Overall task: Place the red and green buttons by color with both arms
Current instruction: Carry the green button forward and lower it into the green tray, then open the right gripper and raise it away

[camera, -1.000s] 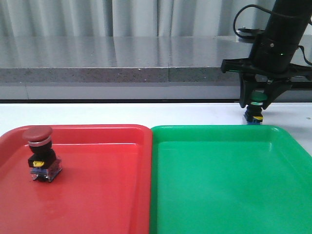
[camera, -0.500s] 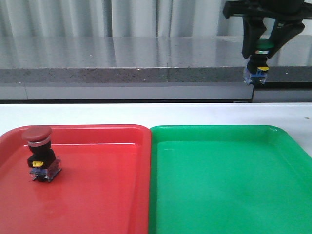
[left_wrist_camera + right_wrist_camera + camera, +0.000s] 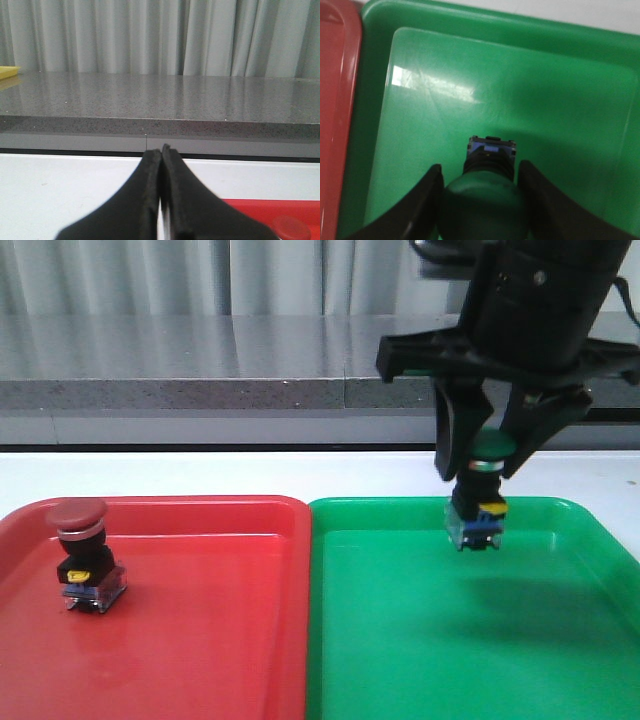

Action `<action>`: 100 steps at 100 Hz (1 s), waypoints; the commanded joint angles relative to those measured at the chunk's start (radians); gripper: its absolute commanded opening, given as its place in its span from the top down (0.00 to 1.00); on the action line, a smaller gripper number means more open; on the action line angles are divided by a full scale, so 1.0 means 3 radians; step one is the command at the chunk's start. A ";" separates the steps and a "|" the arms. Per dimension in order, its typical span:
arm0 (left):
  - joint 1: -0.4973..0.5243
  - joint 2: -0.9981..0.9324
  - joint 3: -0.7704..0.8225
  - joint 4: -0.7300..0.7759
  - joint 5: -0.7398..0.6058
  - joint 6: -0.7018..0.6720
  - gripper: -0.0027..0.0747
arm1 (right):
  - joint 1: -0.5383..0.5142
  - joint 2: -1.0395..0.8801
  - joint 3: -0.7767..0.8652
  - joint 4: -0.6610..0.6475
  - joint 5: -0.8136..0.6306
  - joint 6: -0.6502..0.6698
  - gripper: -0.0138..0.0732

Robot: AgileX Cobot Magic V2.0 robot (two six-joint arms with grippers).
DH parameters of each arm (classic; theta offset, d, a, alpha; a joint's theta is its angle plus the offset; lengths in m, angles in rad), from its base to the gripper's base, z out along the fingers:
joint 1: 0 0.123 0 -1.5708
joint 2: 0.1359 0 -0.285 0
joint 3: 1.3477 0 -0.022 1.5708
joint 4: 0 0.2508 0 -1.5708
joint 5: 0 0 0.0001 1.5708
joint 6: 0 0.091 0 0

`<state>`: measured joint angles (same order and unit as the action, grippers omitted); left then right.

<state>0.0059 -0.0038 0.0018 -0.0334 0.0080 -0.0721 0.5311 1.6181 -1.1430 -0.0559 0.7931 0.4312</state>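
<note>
The right gripper (image 3: pixel 478 462) held the green button (image 3: pixel 480 490) clamped between its fingers above the green tray (image 3: pixel 560 640) — best lowered upright before release — while the red button (image 3: pixel 85 555) stood in the red tray (image 3: pixel 220 640) and the left gripper (image 3: pixel 161 152) showed closed, empty fingers.

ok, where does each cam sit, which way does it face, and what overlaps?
Front: faces forward over the table at the red tray and green tray; right pincer holds the green button.
Left wrist: on the left arm, level toward the counter and curtain; shut left pincer shows.
Right wrist: on the right arm, looking down at the green tray; both fingers show.
Shared: front and right wrist see the green button.
</note>
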 commanded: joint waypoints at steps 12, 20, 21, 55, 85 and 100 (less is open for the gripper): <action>-0.0004 -0.0108 0.0043 -0.0026 -0.0277 -0.0027 0.99 | 0.0083 -0.0159 0.0245 -0.0044 -0.0462 0.0123 0.64; -0.0004 -0.0108 0.0043 -0.0026 -0.0277 -0.0027 0.99 | 0.0083 -0.0159 0.0336 -0.0042 -0.0549 0.0123 0.64; -0.0004 -0.0108 0.0043 -0.0026 -0.0277 -0.0027 0.99 | 0.0083 -0.0159 0.0342 -0.0042 -0.0555 0.0123 0.64; -0.0004 -0.0108 0.0043 -0.0026 -0.0277 -0.0027 0.99 | 0.0079 0.0007 0.0415 -0.0026 -0.0653 0.0123 0.64; -0.0004 -0.0108 0.0043 -0.0026 -0.0277 -0.0027 0.99 | 0.0079 0.0007 0.0415 -0.0026 -0.0647 0.0123 0.32; -0.0004 -0.0108 0.0043 -0.0026 -0.0277 -0.0027 0.99 | 0.0079 -0.0007 0.0415 -0.0026 -0.0650 0.0123 0.12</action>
<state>0.0059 -0.0038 0.0018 -0.0334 0.0080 -0.0721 0.5551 1.6524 -0.9981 -0.0559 0.6280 0.4664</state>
